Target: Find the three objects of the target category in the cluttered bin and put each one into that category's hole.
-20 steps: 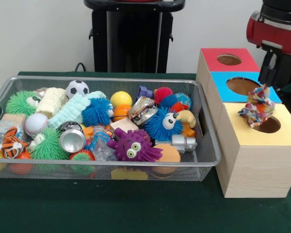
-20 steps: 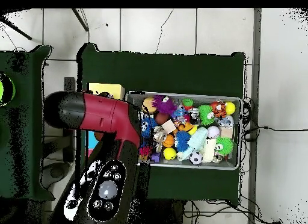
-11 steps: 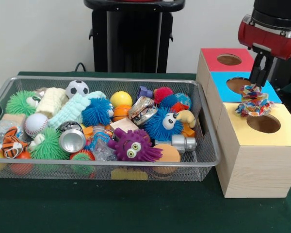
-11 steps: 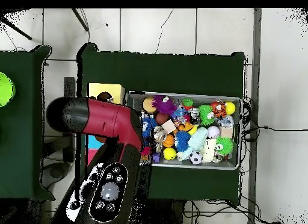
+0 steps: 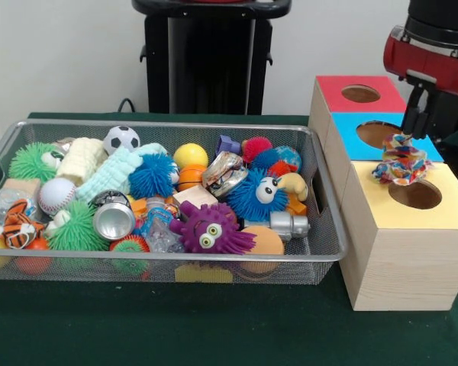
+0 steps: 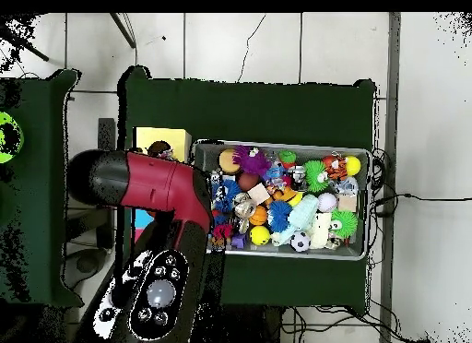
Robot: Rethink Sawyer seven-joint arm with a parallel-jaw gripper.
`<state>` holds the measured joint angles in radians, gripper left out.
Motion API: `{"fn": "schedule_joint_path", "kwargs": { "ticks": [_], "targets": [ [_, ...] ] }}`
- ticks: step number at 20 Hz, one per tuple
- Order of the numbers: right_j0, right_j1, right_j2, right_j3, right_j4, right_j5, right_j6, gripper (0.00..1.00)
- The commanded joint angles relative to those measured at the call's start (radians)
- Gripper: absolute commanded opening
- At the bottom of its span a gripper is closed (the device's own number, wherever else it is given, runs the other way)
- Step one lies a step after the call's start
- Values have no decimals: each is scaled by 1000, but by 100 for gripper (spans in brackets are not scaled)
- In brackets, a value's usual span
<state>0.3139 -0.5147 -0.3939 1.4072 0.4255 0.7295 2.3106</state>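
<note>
Wire bin point(image 5: 320, 252) nearest, crammed with balls, fuzzy toys, can; nothing disturbed there. Right of it, yellow box point(image 5: 401, 244): rope toy point(image 5: 401, 162) since half second ago shifted slightly away from hole point(image 5: 414, 194), hanging at its rim, not yet dropped. Toy: knotted multicoloured rope, frayed. Gripper point(image 5: 414, 126) above, pinching rope toy's top

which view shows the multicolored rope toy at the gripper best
The front view. There the multicolored rope toy hangs in plain sight under the gripper, beside the yellow box's hole. In the overhead view the red arm covers that spot, so the toy cannot be made out.
</note>
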Motion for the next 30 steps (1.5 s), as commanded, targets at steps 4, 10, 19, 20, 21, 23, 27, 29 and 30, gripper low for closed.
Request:
{"fn": "schedule_joint_path", "kwargs": {
  "ticks": [4,10,19,20,21,23,27,29,30],
  "targets": [
    [29,91,0,-30,60,29,367,0],
    [7,81,5,2,60,-9,317,0],
    [-38,118,42,12,65,-125,275,0],
    [-42,120,46,14,65,-135,271,0],
    [-47,122,49,16,64,-146,266,0],
    [-60,128,60,20,64,-171,253,0],
    [-78,158,65,-4,57,-201,242,0],
    [-75,165,63,-9,61,-206,252,0],
    [-75,166,64,-12,63,-204,256,0]
  ]
}}
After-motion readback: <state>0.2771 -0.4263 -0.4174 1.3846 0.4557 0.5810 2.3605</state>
